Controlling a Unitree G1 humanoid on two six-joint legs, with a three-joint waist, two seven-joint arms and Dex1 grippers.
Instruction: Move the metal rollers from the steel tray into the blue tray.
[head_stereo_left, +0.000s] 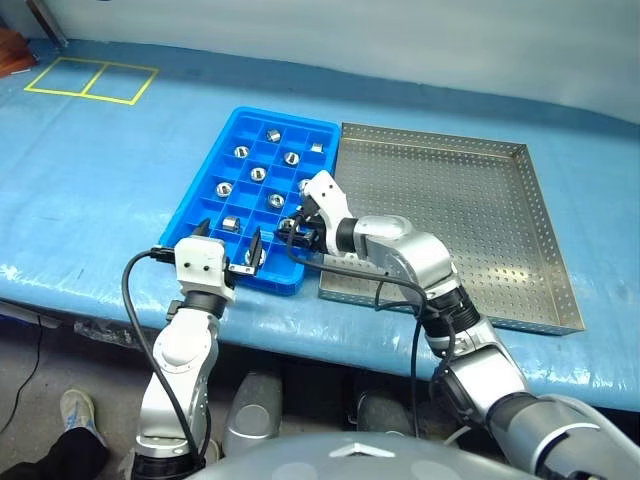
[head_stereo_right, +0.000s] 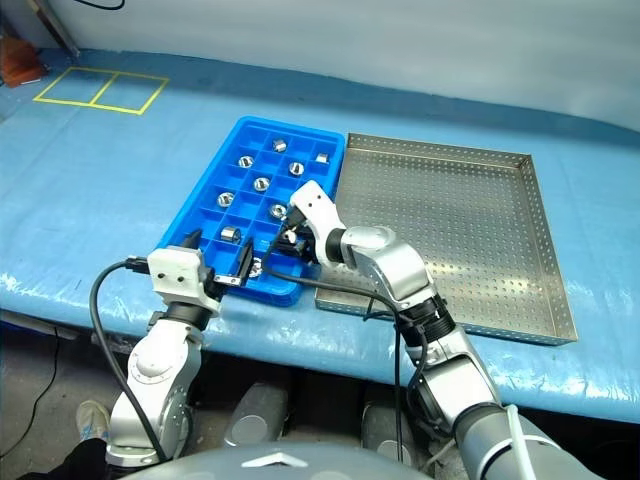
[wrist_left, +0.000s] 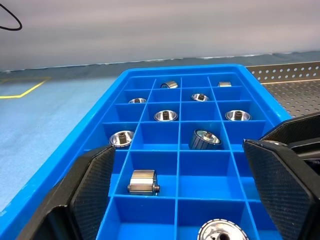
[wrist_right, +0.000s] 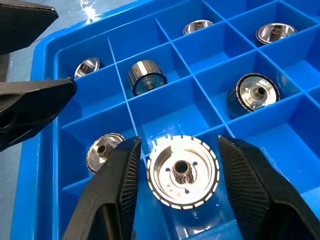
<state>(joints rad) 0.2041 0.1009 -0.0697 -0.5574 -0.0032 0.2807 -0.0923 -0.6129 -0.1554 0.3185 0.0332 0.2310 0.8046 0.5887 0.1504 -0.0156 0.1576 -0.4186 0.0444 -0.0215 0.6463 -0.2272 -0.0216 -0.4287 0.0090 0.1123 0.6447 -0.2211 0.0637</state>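
Nearest in, the left gripper (head_stereo_left: 228, 252) hovers just off the blue tray's (head_stereo_left: 205, 195) near edge, jaws spread wide and holding nothing, pointing level across the cells. Right beside it, the right gripper (wrist_right: 175, 185) angles down into a near-row cell, and the wrist view shows a roller (wrist_right: 183, 173) sitting between its parted fingers (wrist_right: 118, 184), hub facing up toward the camera, axis running roughly along the claw's line. Gaps show on both sides, so I judge the roller released, or just about, resting in that cell rather than pinched. That's the relation to watch: the roller lies dead ahead between the pads, cell walls close on either side, so the clean way out looks to be straight back along the fingers. A second roller (wrist_right: 103, 150) sits one cell over, more rollers (head_stereo_left: 258, 174) scatter through the rows beyond. Farther right, the steel tray (head_stereo_left: 520, 235) butts against the blue tray, its perforated floor showing bare wherever the arm doesn't cover it, and offers plenty of open room for the right arm, which is the nearer one.
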